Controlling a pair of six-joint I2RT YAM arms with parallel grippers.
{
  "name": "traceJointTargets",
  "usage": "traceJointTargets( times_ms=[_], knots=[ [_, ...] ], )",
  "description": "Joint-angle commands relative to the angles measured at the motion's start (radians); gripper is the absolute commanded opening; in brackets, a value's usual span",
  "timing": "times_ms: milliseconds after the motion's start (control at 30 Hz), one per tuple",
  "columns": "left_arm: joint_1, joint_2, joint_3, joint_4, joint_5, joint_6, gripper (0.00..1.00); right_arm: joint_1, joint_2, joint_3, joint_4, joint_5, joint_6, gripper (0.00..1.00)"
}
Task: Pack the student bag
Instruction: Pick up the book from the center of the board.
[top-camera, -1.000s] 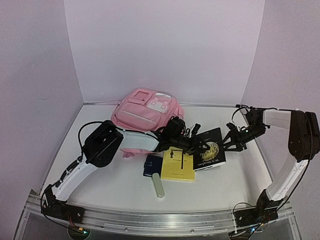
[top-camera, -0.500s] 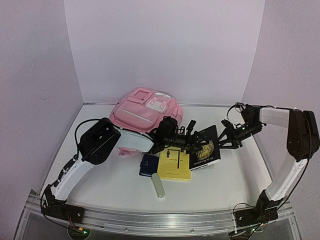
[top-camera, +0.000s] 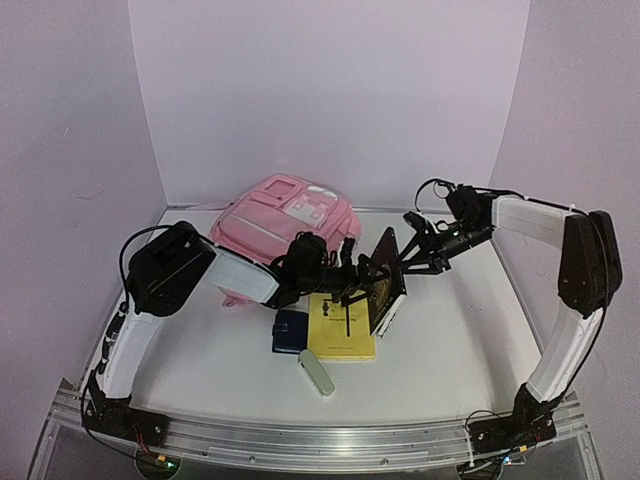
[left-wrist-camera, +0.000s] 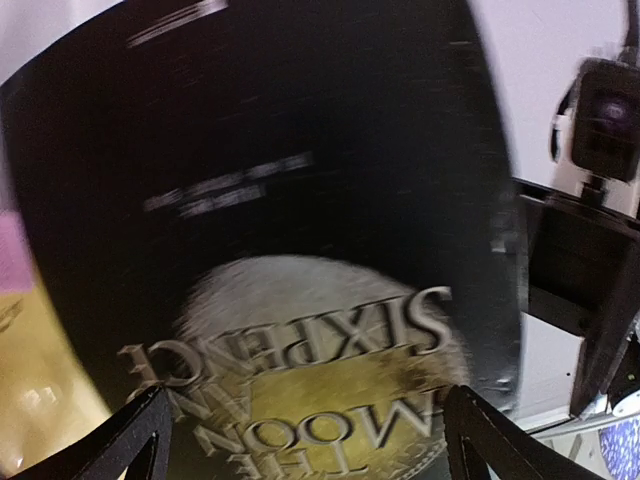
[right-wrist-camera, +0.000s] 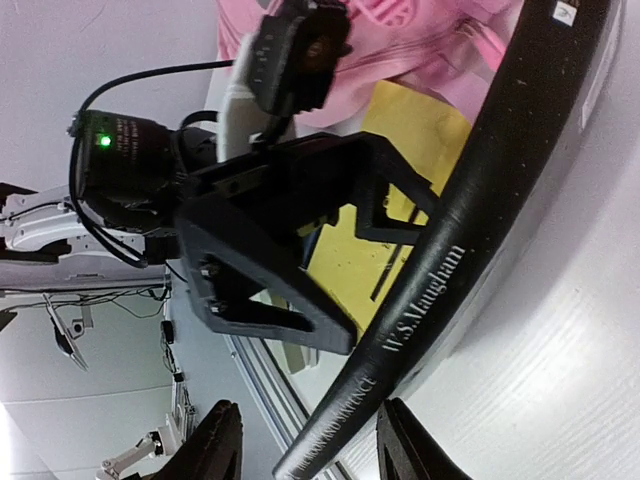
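Note:
The pink student bag (top-camera: 285, 215) lies at the back centre, partly behind my left arm. A black book (top-camera: 385, 282), titled The Moon and Sixpence, stands tilted on its edge in front of the bag. My right gripper (top-camera: 408, 258) is half open at the book's far edge. In the right wrist view the book's spine (right-wrist-camera: 500, 180) runs down between the right gripper's (right-wrist-camera: 310, 445) fingers. My left gripper (top-camera: 352, 285) stands open, facing the front cover. That cover (left-wrist-camera: 300, 200) fills the left wrist view beyond the spread left gripper (left-wrist-camera: 305, 425), which holds nothing.
A yellow book (top-camera: 342, 325) lies flat under the left gripper. A dark blue wallet (top-camera: 289, 330) sits beside it on the left. A pale slim case (top-camera: 317, 375) lies nearer the front edge. Walls close the table on three sides.
The right gripper has swung left and back, tipping the black book from flat up onto its edge. The left gripper has opened wide, and its arm has drawn back to the left.

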Motion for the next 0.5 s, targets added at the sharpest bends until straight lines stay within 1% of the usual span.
traceJointTargets(
  times_ms=[0,133,267,333,467],
  knots=[
    [0.003,-0.108,-0.08,-0.018,-0.081,-0.006,0.94,0.074,0.068,0.032,0.039,-0.018,0.027,0.48],
    [0.015,-0.146,-0.152,0.04,-0.108,-0.024,0.94,0.093,0.086,0.037,0.048,-0.003,0.027,0.5],
    [0.023,-0.187,-0.236,0.112,-0.145,-0.039,0.94,0.108,0.107,0.033,0.065,0.017,0.064,0.52],
    [0.025,-0.208,-0.236,0.071,-0.154,-0.009,0.93,0.114,0.114,0.042,0.067,0.062,0.076,0.53],
    [0.016,-0.219,-0.183,-0.024,-0.136,0.076,0.88,0.114,0.1,0.053,0.07,0.195,0.105,0.53]
  ],
)
